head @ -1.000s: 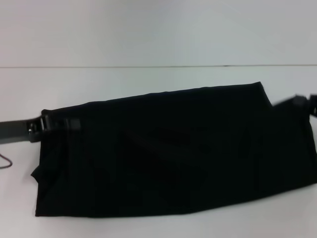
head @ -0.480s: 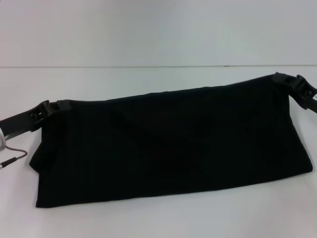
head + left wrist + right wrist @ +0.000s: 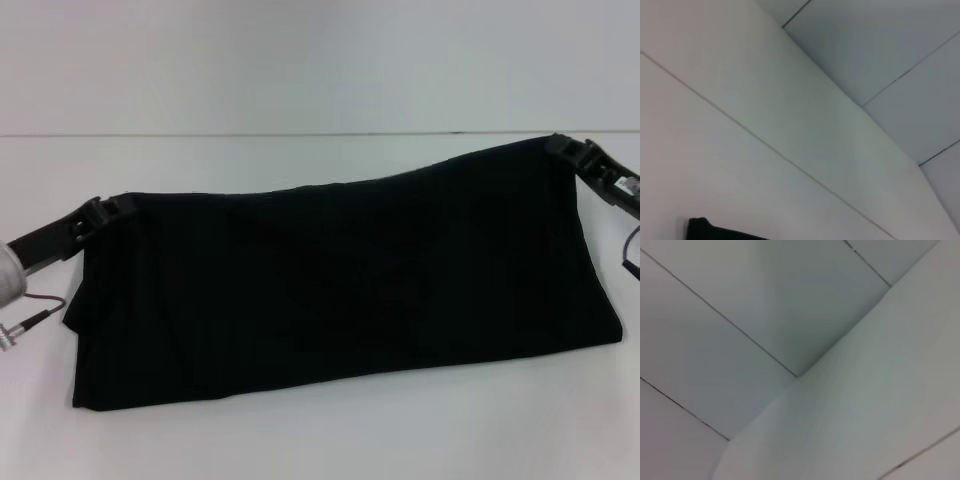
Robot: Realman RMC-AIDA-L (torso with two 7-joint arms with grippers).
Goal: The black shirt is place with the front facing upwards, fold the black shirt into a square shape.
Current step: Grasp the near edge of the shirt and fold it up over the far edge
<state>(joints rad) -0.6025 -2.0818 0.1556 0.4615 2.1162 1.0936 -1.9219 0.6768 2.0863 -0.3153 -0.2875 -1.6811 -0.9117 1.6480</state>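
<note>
The shirt (image 3: 340,285) lies as a folded band on the white table (image 3: 300,440), long axis left to right, its right end farther back. The left gripper (image 3: 108,210) pinches the far-left corner; the right gripper (image 3: 562,146) pinches the far-right corner.

The black shirt (image 3: 340,290) lies spread across the table (image 3: 300,440) before me. My left gripper (image 3: 108,210) sits at its far left corner, my right gripper (image 3: 562,146) at its far right corner, which seems lifted higher. The wall (image 3: 300,60) stands behind.
</note>
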